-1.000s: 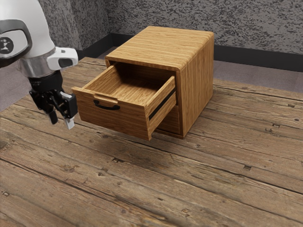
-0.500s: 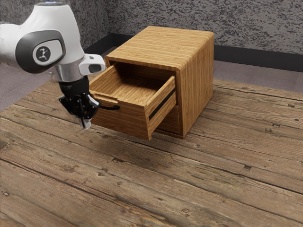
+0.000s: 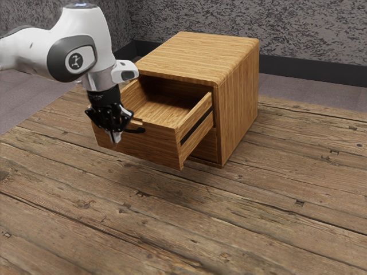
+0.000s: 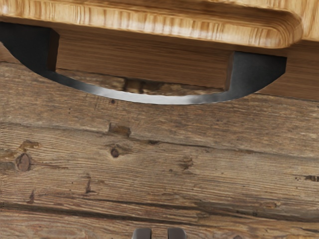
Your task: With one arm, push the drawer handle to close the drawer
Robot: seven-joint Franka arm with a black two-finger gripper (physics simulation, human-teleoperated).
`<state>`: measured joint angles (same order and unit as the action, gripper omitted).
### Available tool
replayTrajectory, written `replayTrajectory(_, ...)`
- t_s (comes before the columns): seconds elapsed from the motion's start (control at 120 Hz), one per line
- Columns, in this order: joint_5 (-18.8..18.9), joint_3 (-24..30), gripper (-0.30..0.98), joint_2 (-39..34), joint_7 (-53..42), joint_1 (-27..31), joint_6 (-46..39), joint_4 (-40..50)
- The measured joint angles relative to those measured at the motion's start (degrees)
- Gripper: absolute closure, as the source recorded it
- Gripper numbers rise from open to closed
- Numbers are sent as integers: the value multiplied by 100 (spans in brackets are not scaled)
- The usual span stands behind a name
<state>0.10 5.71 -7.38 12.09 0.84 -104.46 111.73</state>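
In the exterior view my gripper [image 3: 115,139] points down before the drawer's front, by the handle's end toward the exterior view's left. It is shut but for a narrow gap, with nothing seen between the fingertips. The wooden drawer [image 3: 150,147] stands well out of its cabinet [image 3: 238,97]. Part of the black curved handle [image 3: 136,130] is hidden behind the gripper. In the wrist view, the handle [image 4: 159,99] bows out from the drawer front [image 4: 144,55]; the gripper [image 4: 160,233] appears apart from it, over the tabletop.
The cabinet stands on a plank table [image 3: 269,200]. A second drawer front [image 3: 205,144] sits below the pulled-out one, level with the cabinet's face. A textured grey wall [image 3: 309,34] rises behind the table.
My arm has moved toward the exterior view's right, from beside the drawer to in front of it near the handle. The fingers have come together. The drawer has not visibly moved.
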Motion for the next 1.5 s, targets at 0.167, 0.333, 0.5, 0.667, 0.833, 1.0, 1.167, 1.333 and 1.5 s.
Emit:
replayTrajectory(0.167,96,-113,75,398,32,-10,-104,-337)
replayTrajectory(0.333,121,-252,74,776,3,-6,-265,-584)
replayTrajectory(0.5,126,-246,74,974,-48,86,-426,-782)
replayTrajectory(0.667,121,-171,74,1280,-88,48,-543,-1186)
replayTrajectory(0.833,120,-64,73,1462,-116,27,-642,-1385)
replayTrajectory(1.0,123,-53,73,1743,-138,57,-683,-1774)
replayTrajectory(1.167,124,-53,73,2026,-158,57,-696,-2140)
replayTrajectory(1.333,121,-52,73,2331,-177,56,-711,-2493)
replayTrajectory(1.5,118,-53,72,2751,-198,99,-730,-2966)
